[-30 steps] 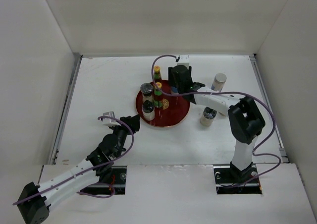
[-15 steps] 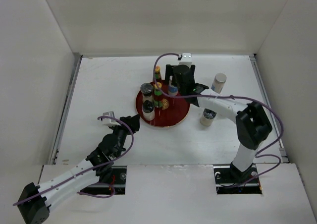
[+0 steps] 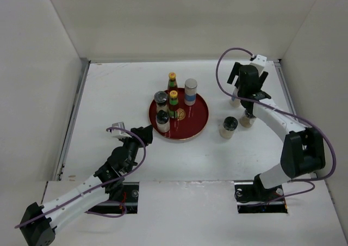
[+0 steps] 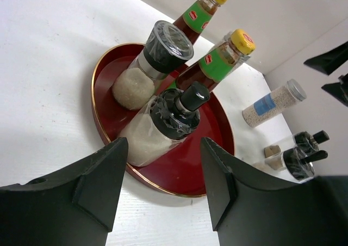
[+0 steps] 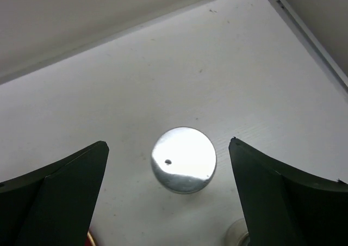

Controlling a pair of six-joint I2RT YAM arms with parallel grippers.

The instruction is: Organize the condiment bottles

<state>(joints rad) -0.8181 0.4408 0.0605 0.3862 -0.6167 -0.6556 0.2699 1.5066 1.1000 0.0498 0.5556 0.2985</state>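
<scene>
Since a second ago the right arm has swung off the red tray (image 3: 197, 120) to the far right of the table, and a blue-labelled shaker jar (image 3: 190, 92) now stands upright on the tray's far side. From overhead, the arm's black head mostly covers what lies under it. Its wrist camera fills that in: the right gripper (image 5: 167, 144) hangs over a silver-lidded jar (image 5: 184, 160), fingers spread wide and touching nothing.

The left gripper (image 4: 162, 143) sits just off the tray's near-left rim, fingers part-way apart with nothing between them. Its low view shows heights the overhead flattens. A dark-capped shaker (image 4: 155, 61) and a grinder-topped jar (image 4: 166, 123) stand on the tray, with the nearer sauce bottle (image 4: 217, 58) close behind. The farther sauce bottle (image 4: 198, 12) has its foot hidden, so I cannot tell whether it stands on the tray.

Right of the tray, on the table, stand a dark-topped jar (image 3: 229, 126) and a second small jar (image 3: 247, 119) half covered by the right arm.
</scene>
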